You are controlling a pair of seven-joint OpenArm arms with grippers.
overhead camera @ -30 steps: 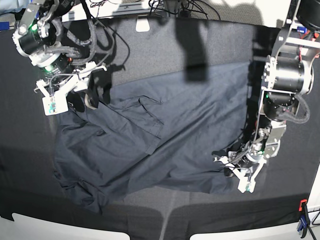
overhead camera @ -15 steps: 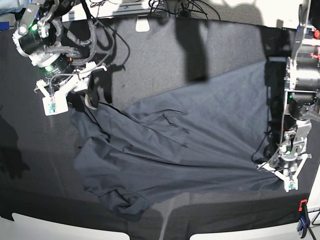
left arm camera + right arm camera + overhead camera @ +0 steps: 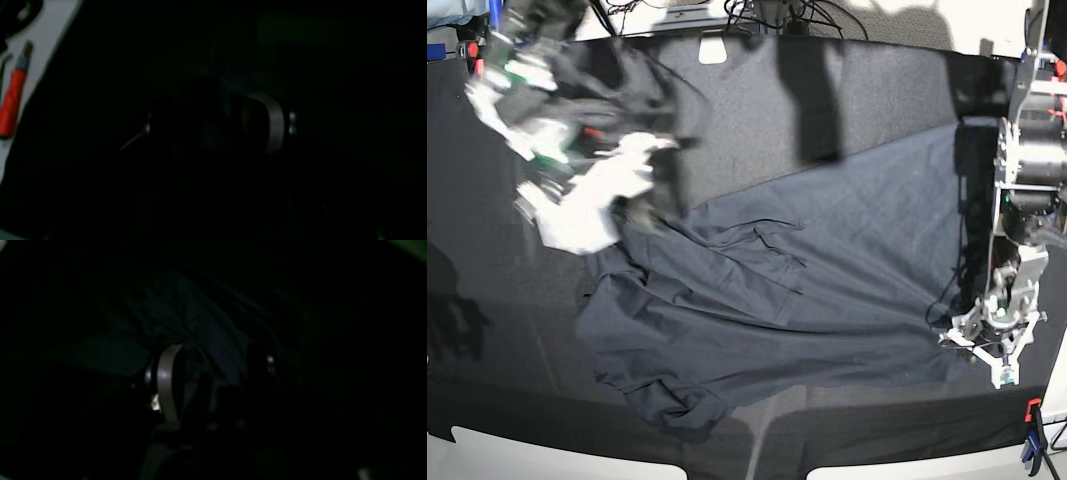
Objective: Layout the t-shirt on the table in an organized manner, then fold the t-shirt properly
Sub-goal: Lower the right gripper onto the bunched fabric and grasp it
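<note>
A: Where is the t-shirt (image 3: 767, 300)?

B: Spread, rumpled, across the middle of the table (image 3: 757, 90) — its bunched end toward 7 o'clock in the base view.

A: And the grippers?

B: The left gripper (image 3: 987, 350), at 4 o'clock, sits at the shirt's edge, jaws half open. The right gripper (image 3: 587, 205), at 10 o'clock, is motion-blurred; its wrist view shows fabric between parted jaws — whether it grips, I cannot tell.

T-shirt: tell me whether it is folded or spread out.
Spread but not flat. The t-shirt lies open across the table, with creases mid-body and a bunched, turned-under lower left corner. No neat fold yet.
</note>
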